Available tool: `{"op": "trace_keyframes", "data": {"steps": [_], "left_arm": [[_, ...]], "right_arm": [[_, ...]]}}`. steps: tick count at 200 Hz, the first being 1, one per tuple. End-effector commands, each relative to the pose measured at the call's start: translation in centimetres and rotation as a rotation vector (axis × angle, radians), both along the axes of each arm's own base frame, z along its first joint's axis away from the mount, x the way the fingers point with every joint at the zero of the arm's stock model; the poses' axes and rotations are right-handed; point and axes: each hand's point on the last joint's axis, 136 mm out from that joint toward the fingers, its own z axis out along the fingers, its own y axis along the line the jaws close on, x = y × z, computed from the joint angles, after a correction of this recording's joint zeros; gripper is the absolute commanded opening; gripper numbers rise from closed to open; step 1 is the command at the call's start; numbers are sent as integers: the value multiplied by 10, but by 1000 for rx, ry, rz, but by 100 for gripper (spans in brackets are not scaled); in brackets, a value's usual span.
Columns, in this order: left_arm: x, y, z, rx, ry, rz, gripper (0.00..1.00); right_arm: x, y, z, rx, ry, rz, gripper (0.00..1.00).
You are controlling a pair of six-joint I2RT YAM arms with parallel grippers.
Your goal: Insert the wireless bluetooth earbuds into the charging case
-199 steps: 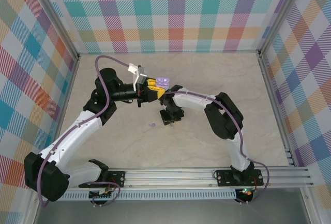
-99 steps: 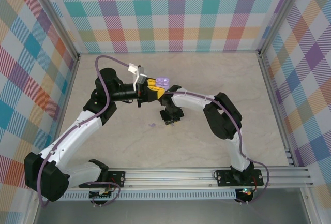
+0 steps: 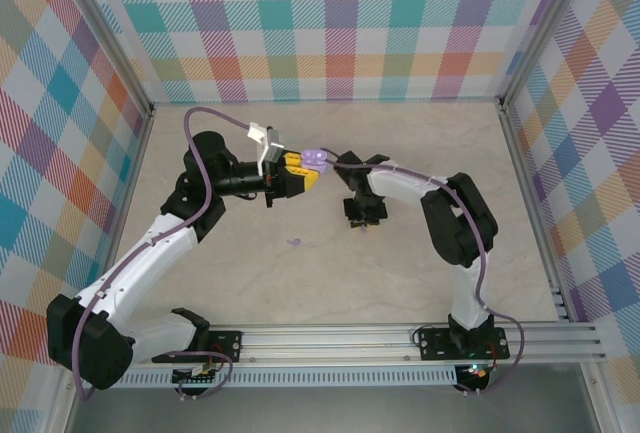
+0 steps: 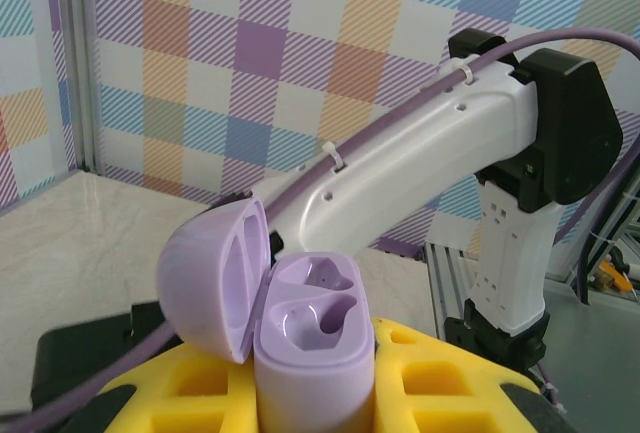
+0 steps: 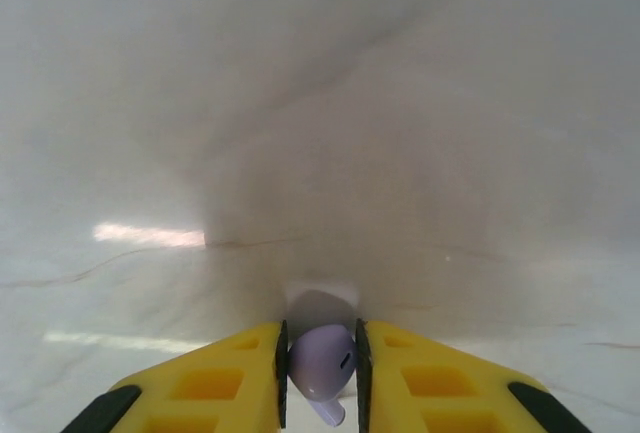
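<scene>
Lilac earbud (image 5: 321, 361), pinched in right end effector (image 3: 364, 215), has shifted rightward, now near-right of open charging case (image 4: 300, 323); left end effector (image 3: 303, 166) stays clamped on case.

Below and ahead of the right gripper (image 5: 320, 353) the table (image 5: 420, 103) lies bare and open; a lilac earbud (image 5: 322, 363) fills the gap between its fingers. Close beside it the left gripper (image 3: 305, 165) holds up the open charging case (image 4: 310, 343), whose top seems unblocked. Just behind the case the right arm (image 4: 400, 143) crosses, narrowing the room. A loose earbud (image 3: 296, 242) lies on the table near both grippers.
</scene>
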Motion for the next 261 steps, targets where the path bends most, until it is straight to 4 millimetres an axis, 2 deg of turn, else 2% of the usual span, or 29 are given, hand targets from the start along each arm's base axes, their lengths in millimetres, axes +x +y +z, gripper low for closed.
{"op": "trace_keyframes", "data": {"steps": [1, 28, 61, 83, 111, 203, 261], "left_arm": [[-1, 6, 2, 1, -26, 12, 14], [0, 6, 1, 2, -23, 16, 14], [-1, 6, 3, 1, -25, 16, 14], [-1, 6, 2, 6, -25, 20, 14], [-1, 7, 2, 9, -27, 22, 14], [0, 6, 2, 10, -25, 24, 14], [1, 6, 3, 8, -24, 23, 14]], "right_arm": [[5, -6, 7, 24, -28, -43, 27], [5, -7, 2, 30, -1, -18, 29], [3, -6, -2, 23, 41, 38, 39], [0, -6, -4, 18, 78, 78, 39], [-4, -7, -4, 6, 118, 138, 39], [7, -17, -8, -49, 107, 164, 36], [10, -22, -11, -40, 98, 106, 25]]}}
